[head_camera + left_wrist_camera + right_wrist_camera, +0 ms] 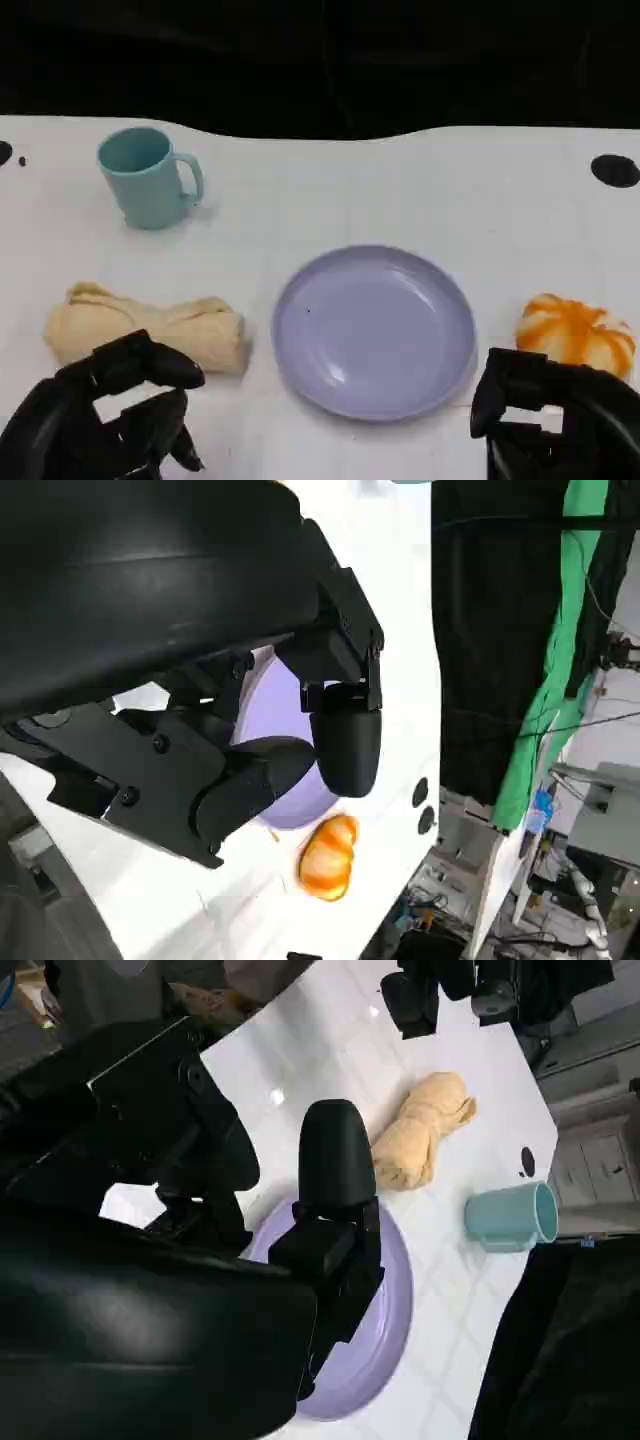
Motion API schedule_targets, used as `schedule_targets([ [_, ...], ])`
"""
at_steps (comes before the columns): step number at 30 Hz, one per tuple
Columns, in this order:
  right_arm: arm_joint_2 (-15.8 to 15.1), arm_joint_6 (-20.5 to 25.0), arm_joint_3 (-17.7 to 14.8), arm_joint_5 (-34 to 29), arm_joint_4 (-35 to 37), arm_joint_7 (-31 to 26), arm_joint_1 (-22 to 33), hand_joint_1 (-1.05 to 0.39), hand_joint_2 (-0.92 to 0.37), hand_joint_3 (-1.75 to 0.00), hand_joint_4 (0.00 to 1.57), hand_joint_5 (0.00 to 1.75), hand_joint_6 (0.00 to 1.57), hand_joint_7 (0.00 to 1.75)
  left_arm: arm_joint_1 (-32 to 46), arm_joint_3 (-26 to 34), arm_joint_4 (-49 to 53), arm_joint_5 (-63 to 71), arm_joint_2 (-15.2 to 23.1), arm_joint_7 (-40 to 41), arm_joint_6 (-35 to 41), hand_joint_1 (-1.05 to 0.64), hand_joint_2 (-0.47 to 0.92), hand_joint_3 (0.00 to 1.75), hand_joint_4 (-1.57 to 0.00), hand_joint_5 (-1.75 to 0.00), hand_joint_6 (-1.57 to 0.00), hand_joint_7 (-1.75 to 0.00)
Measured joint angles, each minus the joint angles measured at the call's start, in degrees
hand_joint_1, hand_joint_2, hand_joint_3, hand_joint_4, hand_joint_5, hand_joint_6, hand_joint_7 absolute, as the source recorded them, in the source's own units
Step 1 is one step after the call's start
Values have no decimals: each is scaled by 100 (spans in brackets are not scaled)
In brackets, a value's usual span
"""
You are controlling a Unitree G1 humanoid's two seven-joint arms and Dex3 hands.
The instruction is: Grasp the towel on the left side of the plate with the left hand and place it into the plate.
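While the towel [150,326] lies left of the plate [374,330], the left hand [110,415] hovers just beside it, fingers [160,367] nearly closed, holding nothing.

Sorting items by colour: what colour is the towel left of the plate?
Pale yellow-tan, plain with no pattern. The towel shows best in the head view, beside the lavender plate.
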Motion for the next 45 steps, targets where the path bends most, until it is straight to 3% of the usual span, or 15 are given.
schedule_targets([
  [31, 9, 40, 4, 11, 96, -16, -108, 8, -49, -146, 82, 175, 66, 164, -5, 4, -9, 23, -6, 2, 10, -17, 56, 100, -77, -168, -80, -133],
  [35, 38, 134, 3, 19, 98, -84, -130, 8, -49, -146, 82, 175, 66, 164, -26, 5, -6, 21, -6, 3, 10, -19, 55, 97, -80, -161, -80, -130],
  [37, 64, 167, 4, 31, 98, -106, -152, 8, -50, -146, 81, 175, 66, 164, -47, 5, -5, 42, -6, 2, 5, -19, 56, 96, -80, -155, -80, -125],
  [40, 91, 186, 3, 33, 99, -120, -179, 8, -50, -146, 81, 175, 66, 165, -80, 21, 4, 63, -6, 4, -6, -21, 58, 89, -74, -133, -82, -98],
  [45, 152, 222, 1, 46, 102, -129, -183, 6, -50, -145, 81, 175, 66, 166, -252, 40, -78, 547, 40, 266, -125, -27, 86, 29, -67, -78, -82, -24],
])
